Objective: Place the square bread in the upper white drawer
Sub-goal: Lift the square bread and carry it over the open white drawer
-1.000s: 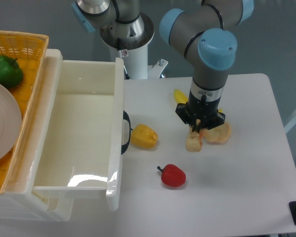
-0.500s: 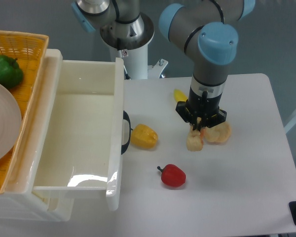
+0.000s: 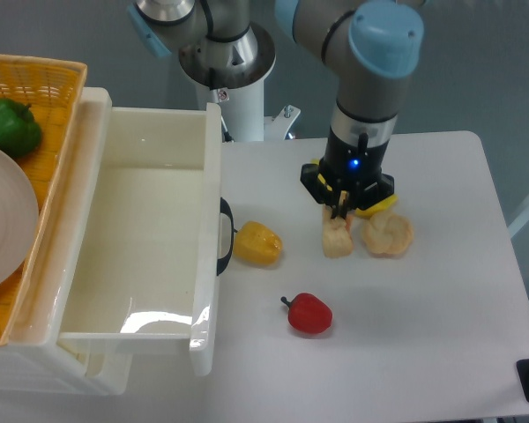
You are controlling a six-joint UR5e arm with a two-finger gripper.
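Camera view, far left: orange basket (image 3: 57,97) holding green pepper (image 3: 9,126) and white plate (image 3: 0,220). Next right, upper white drawer (image 3: 207,159) pulled open, dark handle facing counter (image 3: 441,335). Yellow pepper (image 3: 257,244) just beside handle; red pepper (image 3: 309,313) nearer front edge. Tool (image 3: 341,211) points down, closed on top of square bread (image 3: 338,239), near counter centre. Round bun (image 3: 387,233) just right of bread
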